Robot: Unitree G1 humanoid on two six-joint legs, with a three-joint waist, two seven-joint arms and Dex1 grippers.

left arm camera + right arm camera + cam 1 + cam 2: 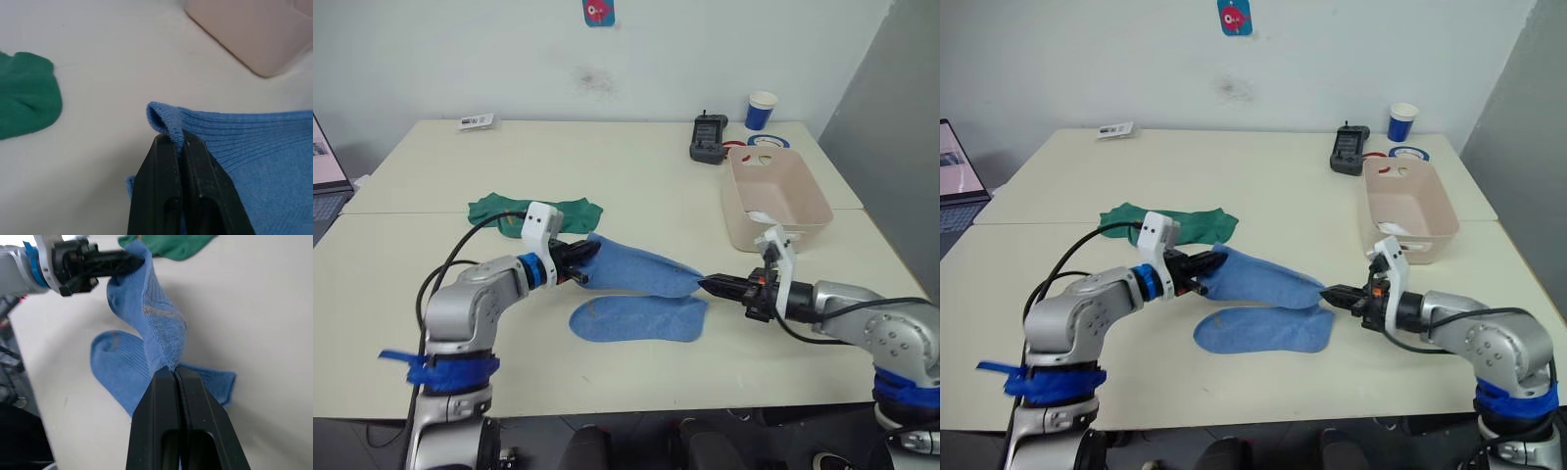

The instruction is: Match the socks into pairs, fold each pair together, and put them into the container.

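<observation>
A light blue sock hangs stretched above the table between my two grippers. My left gripper is shut on its cuff, and my right gripper is shut on its toe end. A second light blue sock lies flat on the table just beneath it. Dark green socks lie bunched behind my left gripper. The beige-pink container stands at the right, beyond my right gripper, with something white showing inside.
A black handheld device, a blue-and-white paper cup and a roll of tape sit at the far right of the table. A small card lies at the far left. A laptop stands off the left edge.
</observation>
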